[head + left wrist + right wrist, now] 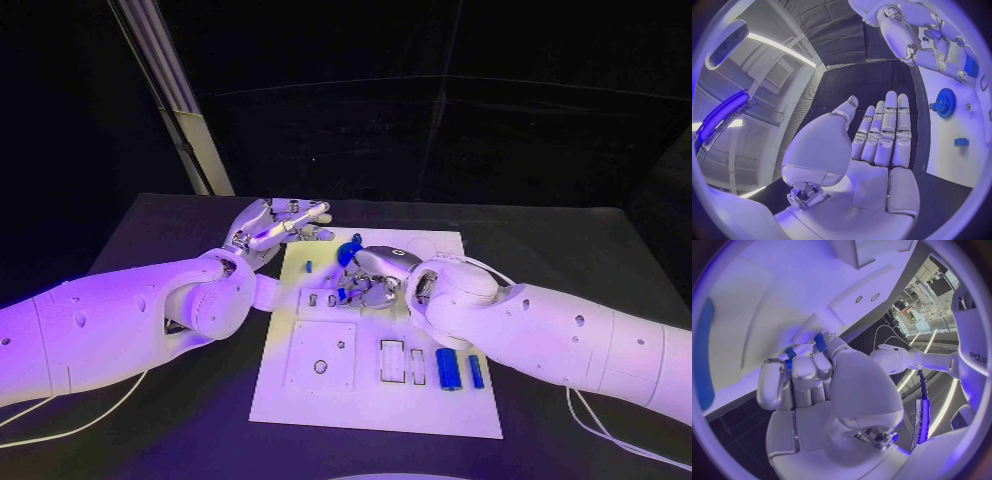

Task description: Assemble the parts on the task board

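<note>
Right hand point(378, 275) has its fingers curled tight around a small blue part point(819, 342) over the task board point(378, 400); can't tell the part's axis. Left hand point(277, 224) hangs flat, fingers straight and empty.

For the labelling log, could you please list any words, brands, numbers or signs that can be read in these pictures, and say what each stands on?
"edje", as it reads, seemingly mirrored and cut off by the picture's rim: dark letters on a white arm casing at the edge of the right wrist view.
Task board: printed outlines, no readable text.
Screens in the room behind, right wrist view: too small and blurred to read.
</note>
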### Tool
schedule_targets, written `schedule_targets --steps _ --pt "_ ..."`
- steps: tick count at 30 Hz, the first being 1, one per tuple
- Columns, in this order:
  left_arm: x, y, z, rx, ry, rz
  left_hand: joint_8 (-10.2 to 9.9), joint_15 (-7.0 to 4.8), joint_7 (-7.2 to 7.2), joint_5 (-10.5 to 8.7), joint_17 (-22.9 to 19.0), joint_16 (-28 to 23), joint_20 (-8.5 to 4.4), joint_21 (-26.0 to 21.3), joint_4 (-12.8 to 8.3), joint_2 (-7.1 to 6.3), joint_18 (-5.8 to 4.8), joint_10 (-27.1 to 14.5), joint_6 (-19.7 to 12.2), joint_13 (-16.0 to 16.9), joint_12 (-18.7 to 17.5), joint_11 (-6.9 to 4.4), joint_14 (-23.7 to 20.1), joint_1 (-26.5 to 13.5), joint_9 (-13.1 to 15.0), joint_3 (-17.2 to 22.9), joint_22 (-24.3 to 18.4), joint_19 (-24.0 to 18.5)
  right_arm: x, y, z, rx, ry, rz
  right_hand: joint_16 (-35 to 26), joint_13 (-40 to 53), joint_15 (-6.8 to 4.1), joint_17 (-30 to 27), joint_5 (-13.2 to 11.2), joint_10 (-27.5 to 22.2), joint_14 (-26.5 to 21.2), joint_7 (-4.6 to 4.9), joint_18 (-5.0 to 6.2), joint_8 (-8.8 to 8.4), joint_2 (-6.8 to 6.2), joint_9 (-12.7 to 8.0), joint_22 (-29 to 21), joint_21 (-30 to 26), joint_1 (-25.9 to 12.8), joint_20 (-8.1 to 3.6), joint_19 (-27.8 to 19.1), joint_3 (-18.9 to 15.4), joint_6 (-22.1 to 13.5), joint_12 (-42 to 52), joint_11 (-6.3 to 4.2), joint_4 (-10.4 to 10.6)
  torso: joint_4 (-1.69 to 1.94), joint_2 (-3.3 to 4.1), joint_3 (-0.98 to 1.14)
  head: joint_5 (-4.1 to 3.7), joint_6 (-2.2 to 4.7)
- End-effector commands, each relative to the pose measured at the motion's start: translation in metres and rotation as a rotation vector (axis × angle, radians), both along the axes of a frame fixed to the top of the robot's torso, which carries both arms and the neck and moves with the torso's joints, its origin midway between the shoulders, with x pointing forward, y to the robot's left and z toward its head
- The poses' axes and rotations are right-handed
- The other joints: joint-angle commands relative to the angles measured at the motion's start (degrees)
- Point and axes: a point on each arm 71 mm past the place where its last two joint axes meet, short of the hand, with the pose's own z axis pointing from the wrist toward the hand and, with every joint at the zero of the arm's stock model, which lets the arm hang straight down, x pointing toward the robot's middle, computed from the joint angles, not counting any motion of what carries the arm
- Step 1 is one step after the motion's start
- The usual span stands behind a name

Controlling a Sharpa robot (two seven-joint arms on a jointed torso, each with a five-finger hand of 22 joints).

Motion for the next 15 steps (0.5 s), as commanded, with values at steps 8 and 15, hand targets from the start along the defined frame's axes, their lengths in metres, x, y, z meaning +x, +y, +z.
schedule_targets --steps 8,15 --pt "0.0003 -0.0011 0.0017 -0.006 -0.009 -0.011 -0.4 0.18 0.13 -0.22 0.1 -0.3 0.01 -0.2 -0.2 0.62 0.37 -0.3 -0.2 -0.1 -0.2 0.00 0.0 0.1 0.0 0.2 -0.1 0.6 0.0027 -0.0030 -0.0056 -0.057 0.009 -0.002 -0.1 -0.4 -0.32 -0.3 -0.1 -0.6 -0.1 -1.04 -0.73 0.04 -0.12 0.0 -0.2 0.1 -0.6 -0.42 -0.2 0.4 2.1 -0.8 0.02 0.0 0.01 -0.10 0.02 0.04 -0.37" --pt "0.0006 -0.0009 0.0016 -0.005 -0.009 -0.011 -0.4 0.18 0.13 -0.22 0.1 -0.3 0.01 -0.2 -0.2 0.62 0.37 -0.3 -0.2 -0.1 -0.2 0.00 0.0 0.1 0.0 0.2 -0.1 0.6 0.0020 -0.0038 -0.0079 -0.086 0.021 0.004 -0.2 -0.7 -0.31 -0.4 -0.2 -0.9 -0.1 -0.98 -0.70 -0.09 -0.49 -0.1 -0.4 0.0 -0.8 -0.42 -0.3 0.5 1.9 -1.1 0.04 -0.1 0.03 -0.14 -0.01 -0.07 -0.48"
